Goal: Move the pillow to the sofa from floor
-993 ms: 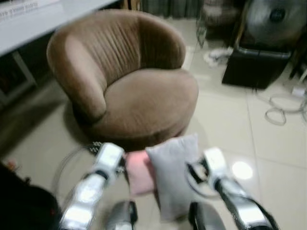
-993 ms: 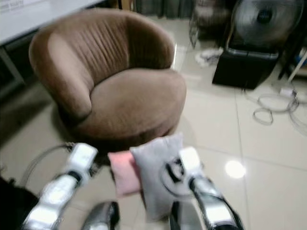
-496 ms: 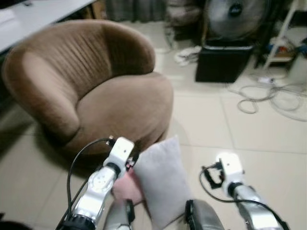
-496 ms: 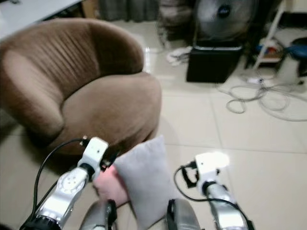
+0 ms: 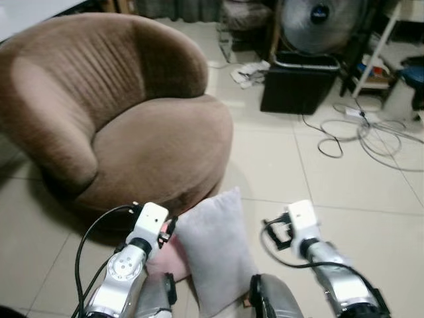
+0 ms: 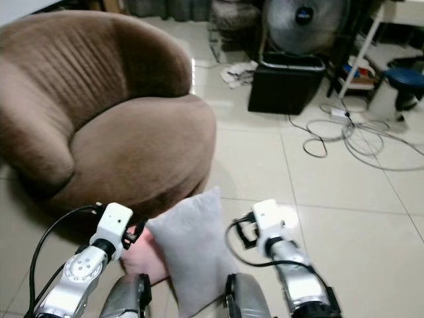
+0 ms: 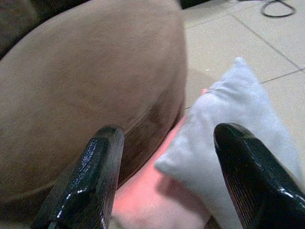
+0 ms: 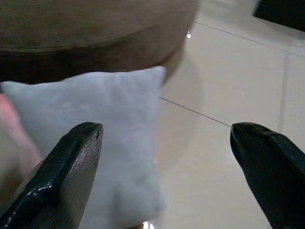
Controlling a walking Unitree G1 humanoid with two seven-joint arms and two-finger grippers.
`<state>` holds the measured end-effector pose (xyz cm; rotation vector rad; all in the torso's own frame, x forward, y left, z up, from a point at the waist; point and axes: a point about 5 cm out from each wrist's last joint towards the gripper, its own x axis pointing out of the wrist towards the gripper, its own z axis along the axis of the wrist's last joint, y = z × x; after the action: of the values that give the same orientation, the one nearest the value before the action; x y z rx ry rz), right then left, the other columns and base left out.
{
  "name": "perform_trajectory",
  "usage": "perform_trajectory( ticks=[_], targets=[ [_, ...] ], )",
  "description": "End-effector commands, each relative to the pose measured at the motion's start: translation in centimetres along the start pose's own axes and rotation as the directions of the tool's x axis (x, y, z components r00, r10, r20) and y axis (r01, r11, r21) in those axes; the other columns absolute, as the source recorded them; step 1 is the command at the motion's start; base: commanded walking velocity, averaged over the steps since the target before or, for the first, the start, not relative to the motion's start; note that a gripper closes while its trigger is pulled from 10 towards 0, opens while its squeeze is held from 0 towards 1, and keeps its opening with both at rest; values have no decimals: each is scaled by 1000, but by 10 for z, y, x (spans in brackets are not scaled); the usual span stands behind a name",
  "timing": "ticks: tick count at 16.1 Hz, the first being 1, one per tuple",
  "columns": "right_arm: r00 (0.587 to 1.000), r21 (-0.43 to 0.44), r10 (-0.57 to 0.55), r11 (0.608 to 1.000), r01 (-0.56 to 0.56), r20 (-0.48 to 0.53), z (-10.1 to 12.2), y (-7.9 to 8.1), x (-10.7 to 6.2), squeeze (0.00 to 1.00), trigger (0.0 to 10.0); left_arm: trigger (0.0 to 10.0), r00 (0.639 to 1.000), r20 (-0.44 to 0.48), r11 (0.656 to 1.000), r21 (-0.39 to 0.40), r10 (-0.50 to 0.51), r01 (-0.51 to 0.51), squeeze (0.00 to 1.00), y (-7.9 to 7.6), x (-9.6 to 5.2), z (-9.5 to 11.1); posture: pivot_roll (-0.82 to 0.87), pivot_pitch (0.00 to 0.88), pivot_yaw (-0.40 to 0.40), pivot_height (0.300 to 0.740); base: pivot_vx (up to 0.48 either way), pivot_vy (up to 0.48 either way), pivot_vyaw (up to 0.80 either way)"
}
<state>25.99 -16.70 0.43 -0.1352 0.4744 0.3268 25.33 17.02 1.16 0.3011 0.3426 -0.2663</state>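
Grey fabric is being presented by the pillow (image 5: 215, 248), which is lying on the tiled floor (image 5: 344, 199), propped against the front base of the brown sofa (image 5: 112, 112). A pink pillow (image 7: 152, 200) is lying just beside it at 9 o'clock, partly tucked under its edge and touching the sofa base. The grey pillow is not being touched by either gripper.

The left gripper (image 7: 167, 176) is being held with its fingers (image 7: 95, 176) spread wide apart, nothing between them; in the left wrist view the sofa's rounded seat, the pink pillow and the near corner of the grey pillow are being framed between them. In the head views the left arm (image 5: 129, 265) is being held at 9 o'clock of the grey pillow, over the pink one.

The right gripper (image 8: 167, 167) is likewise being held wide open and empty, with the grey pillow lying behind one finger (image 8: 62, 176) and bare tile behind the other. The right arm (image 5: 311, 248) is being held at 3 o'clock of the pillow, apart from it.

At 1 o'clock, well apart, a black box (image 5: 298, 83) with a fan (image 5: 318, 23) behind it is standing; loose cables (image 5: 371, 136) are lying on the tiles at 2 o'clock.
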Motion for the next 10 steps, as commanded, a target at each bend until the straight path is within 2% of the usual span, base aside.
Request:
perform_trajectory(
  ticks=[1, 8, 10],
  targets=[
    [1000, -3, -5, 1000, 5, -24, -1, -4, 0, 0, 10000, 10000, 1000, 16, 1000, -11, 7, -7, 0, 0, 0, 2, -8, 0, -26, 596, 0, 0, 0],
    [1000, -4, -14, 1000, 14, -23, -1, -8, -1, 0, 10000, 10000, 1000, 18, 1000, -15, -17, 17, 0, -5, 4, 4, -23, 0, -21, 531, 0, 0, 0],
    [999, -10, -26, 1000, 26, -25, -2, -10, -1, 0, 10000, 10000, 1000, 19, 1000, -22, -20, 21, 0, -6, 7, 5, -24, 0, -21, 526, 0, 0, 0]
  ],
)
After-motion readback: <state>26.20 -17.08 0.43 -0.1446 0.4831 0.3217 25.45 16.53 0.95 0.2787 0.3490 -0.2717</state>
